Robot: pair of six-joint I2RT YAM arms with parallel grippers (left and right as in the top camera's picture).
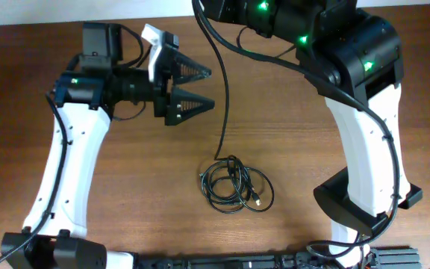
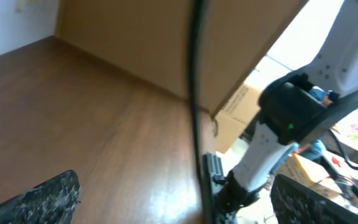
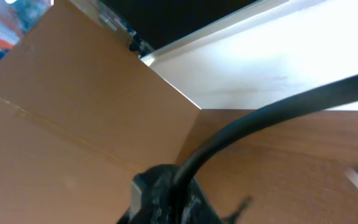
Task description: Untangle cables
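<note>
The left gripper (image 1: 210, 87) hovered above the wooden table (image 1: 125, 194) with its jaws spread wide, holding nothing. The tangled cables (image 1: 236, 185) lay coiled on the table between the two arms. One cord (image 1: 226, 90) rose taut from the heap to the right gripper (image 3: 166, 198), which pinched it.

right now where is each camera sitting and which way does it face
overhead: above the table, facing down on the cables, left arm, right arm, open left gripper.
left wrist: on left arm, facing across toward the right arm; own fingers at bottom corners.
right wrist: on right arm, facing cardboard; right gripper pinching one cable.
shared: that raised cable shows in all three.
</note>
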